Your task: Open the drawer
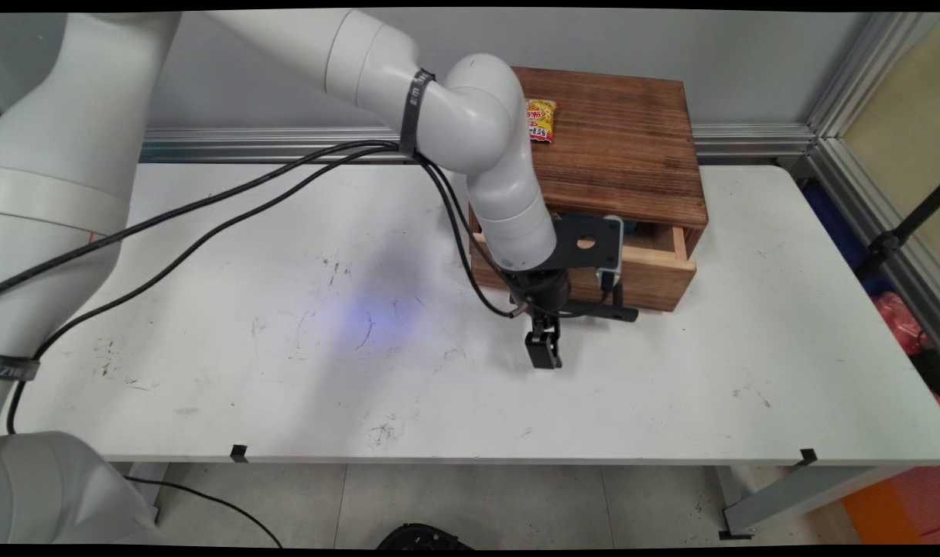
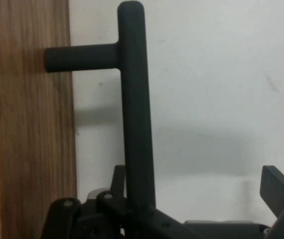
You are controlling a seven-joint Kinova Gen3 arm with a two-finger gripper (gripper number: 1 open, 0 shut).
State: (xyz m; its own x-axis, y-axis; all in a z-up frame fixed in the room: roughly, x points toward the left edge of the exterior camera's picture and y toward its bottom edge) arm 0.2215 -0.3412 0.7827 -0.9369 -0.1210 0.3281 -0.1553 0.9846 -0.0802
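A dark wooden box (image 1: 624, 147) stands at the back of the white table (image 1: 284, 371), its light wooden drawer (image 1: 655, 282) pulled partly out. A yellow and red snack packet (image 1: 540, 120) lies on the box's top. My gripper (image 1: 543, 350) points down at the table just in front of the drawer, at its black bar handle (image 1: 623, 313). In the hand view the gripper (image 2: 197, 181) is open. The handle (image 2: 134, 99) runs between the fingers, close against the left one, beside the drawer front (image 2: 32, 149). The right finger (image 2: 277, 191) stands well apart from the handle.
Black cables (image 1: 206, 224) hang from the arm across the table's left half. An aluminium frame (image 1: 864, 155) borders the table at the back and right. A red object (image 1: 899, 317) lies on the floor off the right edge.
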